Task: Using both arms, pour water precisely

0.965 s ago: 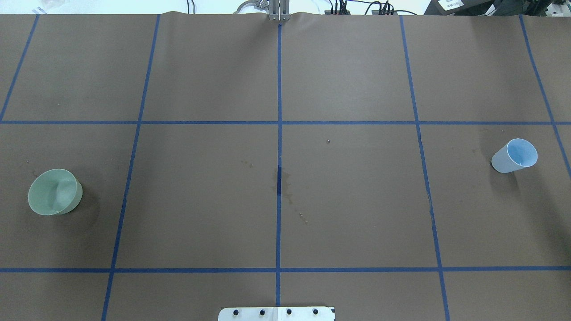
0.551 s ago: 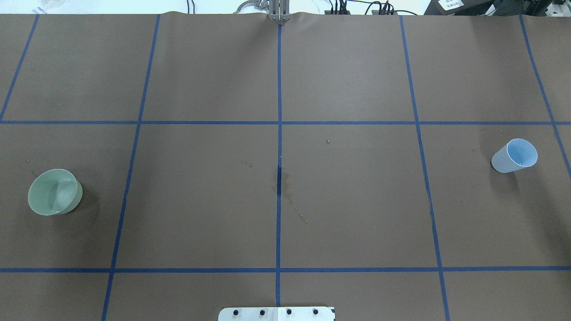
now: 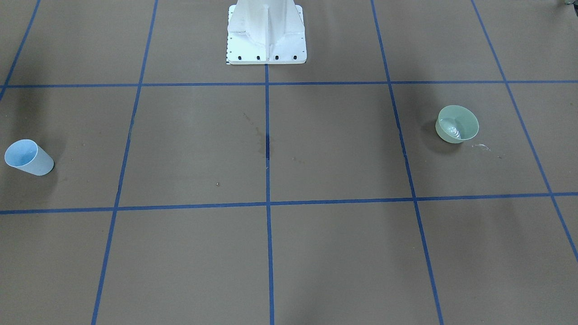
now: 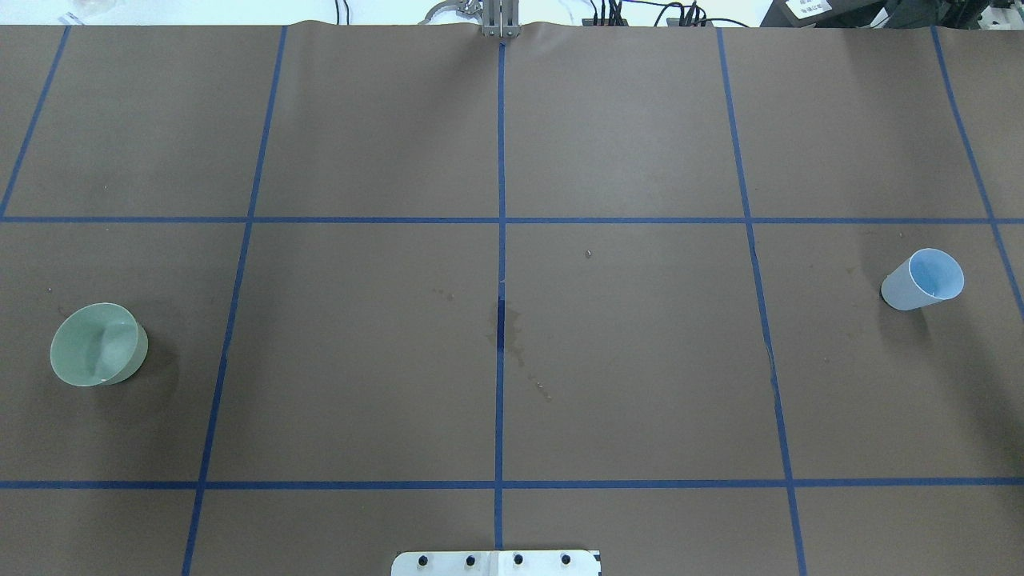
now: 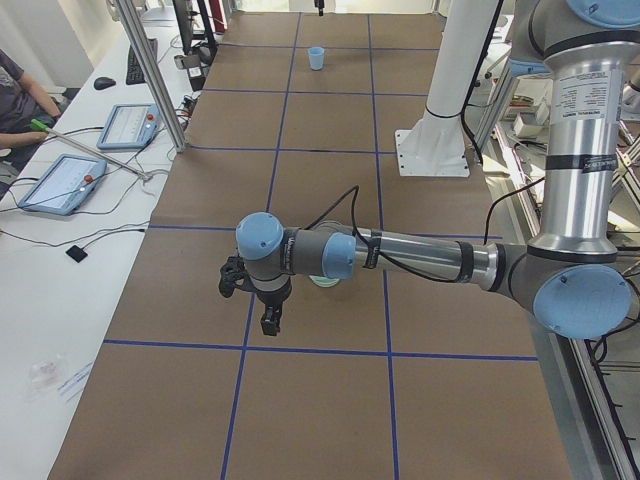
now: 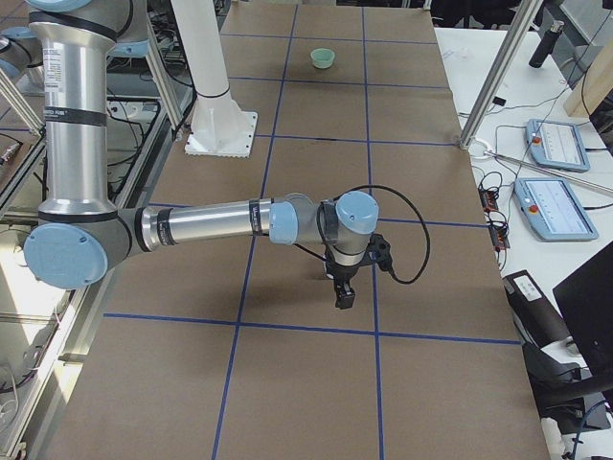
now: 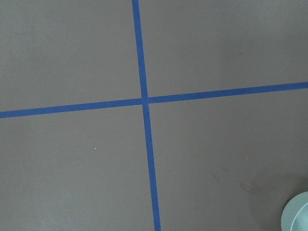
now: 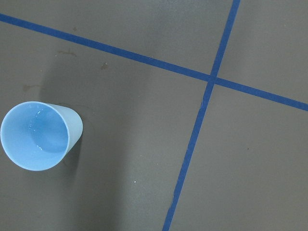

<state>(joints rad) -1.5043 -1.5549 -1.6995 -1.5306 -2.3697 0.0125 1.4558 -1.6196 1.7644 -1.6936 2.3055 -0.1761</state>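
Note:
A pale green bowl (image 4: pixel 98 345) stands on the robot's left side of the brown table; white glints of water show inside it (image 3: pixel 453 127). Its rim shows at the corner of the left wrist view (image 7: pixel 298 214). A light blue cup (image 4: pixel 922 279) stands upright on the right side, also in the right wrist view (image 8: pixel 40 135). My left gripper (image 5: pixel 270 325) hangs above the table beside the bowl. My right gripper (image 6: pixel 342 299) hangs above the cup's area. Both show only in side views; I cannot tell whether they are open or shut.
The white pedestal base (image 3: pixel 266 36) stands at the robot's edge. Dried stains (image 4: pixel 506 328) mark the table centre, and small droplets (image 3: pixel 481 146) lie beside the bowl. Blue tape lines grid the mat. Operators' tablets (image 5: pixel 65 180) and metal posts (image 5: pixel 150 70) line the far side.

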